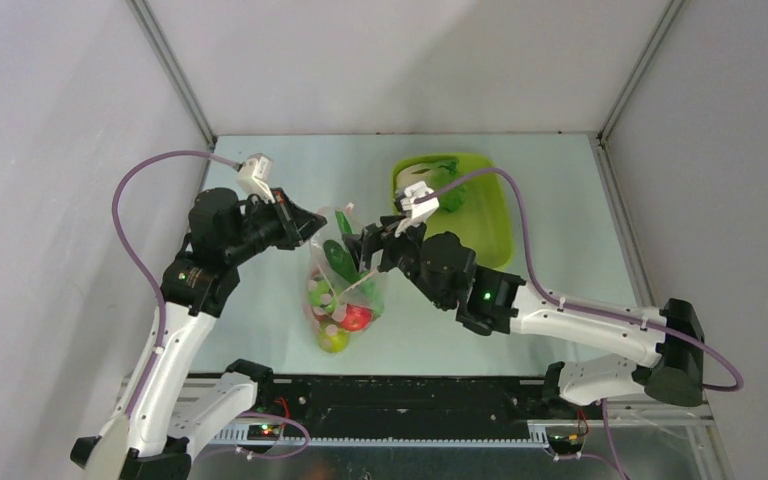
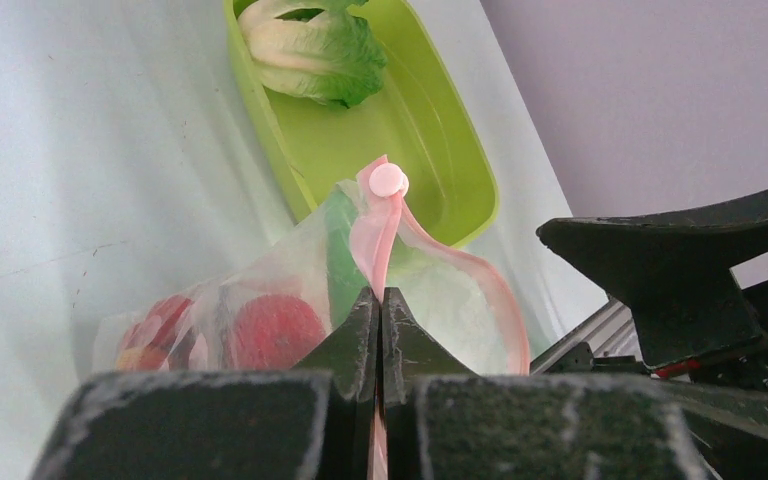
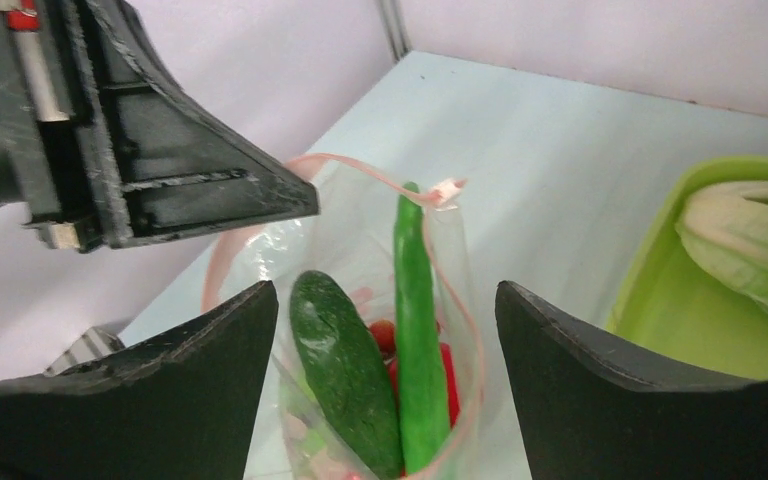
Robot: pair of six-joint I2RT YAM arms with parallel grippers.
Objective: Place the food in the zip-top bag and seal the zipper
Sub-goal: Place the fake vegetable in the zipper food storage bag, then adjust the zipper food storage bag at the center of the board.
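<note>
Zip-top bag (image 1: 345, 290) held up by left jaws, clamped tight on pink zipper (image 2: 375, 240); right jaws wide over cucumber (image 3: 345, 370). Risk: film slipping, mouth collapsing, lettuce (image 2: 310, 50) not yet bagged.

Finding: a robotics laboratory test cell. Plain pale wall panels (image 1: 400, 60) set in metal framing (image 1: 173, 75) enclose a pale desk (image 1: 560, 200). A left arm (image 1: 170, 350) and a right arm (image 1: 580, 320), trailing purple cables (image 1: 125, 215), are bolted to a black rail (image 1: 400, 405) at its near edge.
</note>
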